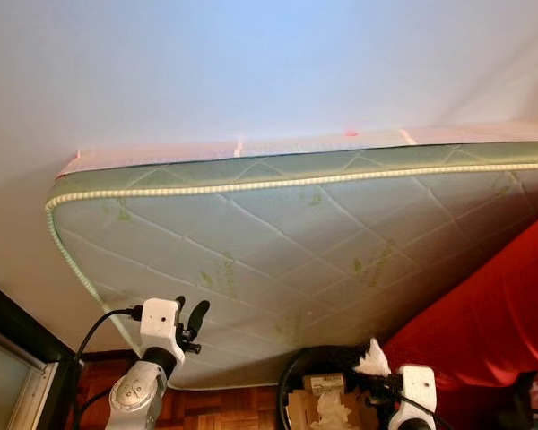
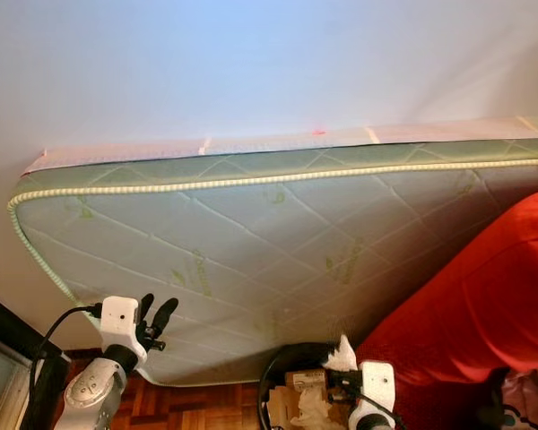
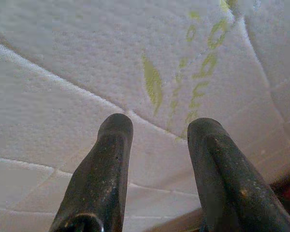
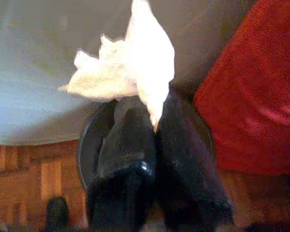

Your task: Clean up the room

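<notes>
Leaning scene, left eye view: a quilted mattress (image 1: 323,242) stands on its edge against the pale wall (image 1: 251,63), with a red cover (image 1: 493,322) at the right.
Left gripper, left eye view: the left gripper (image 1: 192,324) is raised in front of the mattress's lower corner, its two fingers parted and holding nothing.
Right gripper, right eye view: the right gripper (image 2: 341,369) pinches a white crumpled tissue (image 2: 342,355) above a black bin (image 2: 287,363) holding paper and a small box; wooden floor (image 2: 188,408) lies below.
Left wrist view: two black fingers (image 3: 101,179) stand apart, empty, close to the mattress fabric with green print.
Right wrist view: the fingers (image 4: 130,159) are clenched together on the tissue (image 4: 130,67), which sticks out past their tips, above the bin's dark rim (image 4: 87,145) and beside the red cover.
</notes>
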